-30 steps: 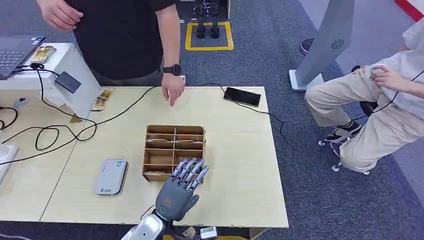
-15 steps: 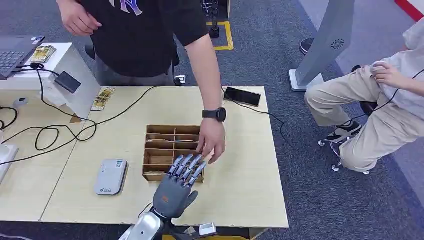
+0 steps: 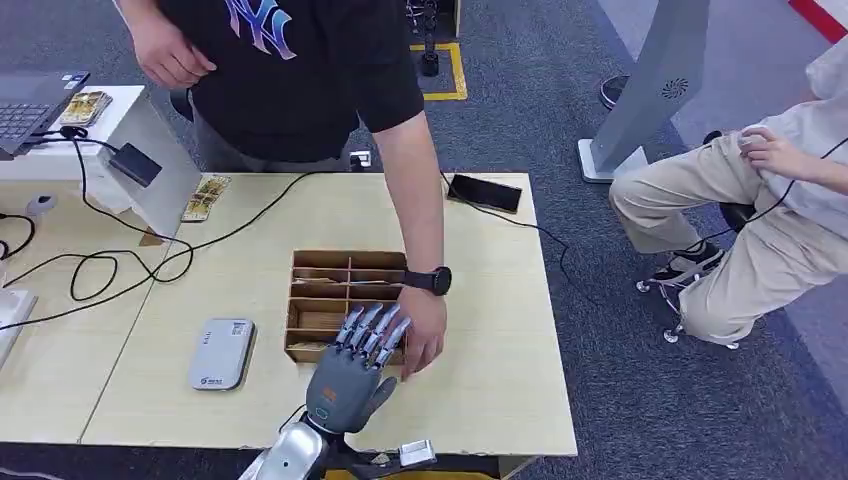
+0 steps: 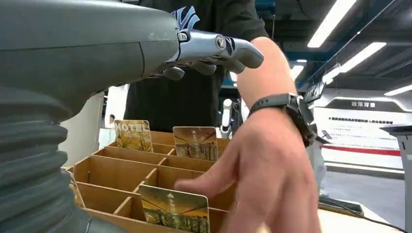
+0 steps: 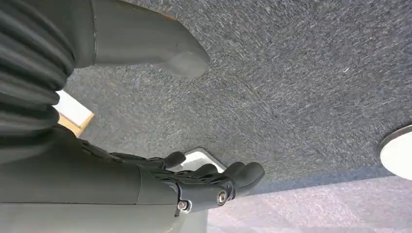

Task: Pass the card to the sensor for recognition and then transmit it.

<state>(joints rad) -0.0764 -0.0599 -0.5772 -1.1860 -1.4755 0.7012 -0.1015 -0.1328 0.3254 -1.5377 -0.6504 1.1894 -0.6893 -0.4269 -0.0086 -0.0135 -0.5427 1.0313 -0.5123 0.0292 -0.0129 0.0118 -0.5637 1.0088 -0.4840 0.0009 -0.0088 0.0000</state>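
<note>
We see the table (image 3: 480, 300), then the wooden divider box (image 3: 330, 290) with cards upright in it. The left robot hand (image 3: 350, 375) hovers above it, fingers apart, holding nothing. A person's hand (image 4: 272, 170) reaches beside the nearest card (image 4: 175, 211). The far card (image 4: 133, 135) reads "HOTEL". The right robot hand (image 5: 194, 182) hangs empty, fingers loosely extended.

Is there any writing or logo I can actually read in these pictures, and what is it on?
"NY" logo: on the standing person's black T-shirt.
"HOTEL", partly legible: on the top of a card standing in the wooden card box.
Rows of writing on the wall sign behind the person: too small to read.
Print on the grey sensor and on the other cards: too blurred to read.
</note>
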